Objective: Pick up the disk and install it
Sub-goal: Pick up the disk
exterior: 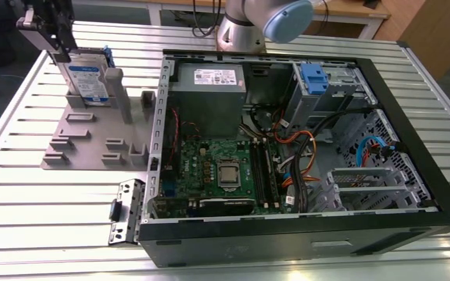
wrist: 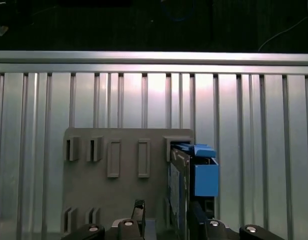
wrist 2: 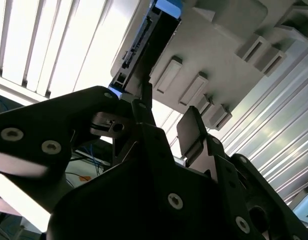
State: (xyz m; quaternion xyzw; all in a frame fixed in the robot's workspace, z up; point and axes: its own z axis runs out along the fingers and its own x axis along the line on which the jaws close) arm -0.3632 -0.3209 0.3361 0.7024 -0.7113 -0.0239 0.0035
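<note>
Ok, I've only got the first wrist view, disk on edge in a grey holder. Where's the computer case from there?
Observer: The open computer case lies directly to the exterior view's right of the grey holder.
Operator: And where's the tool against the disk?
Observer: In the exterior view the tool is at the top corner of the disk, on the exterior view's left.
Operator: Where's the drive cage?
Observer: The drive cage is at the case's far corner, carrying a blue bracket.
</note>
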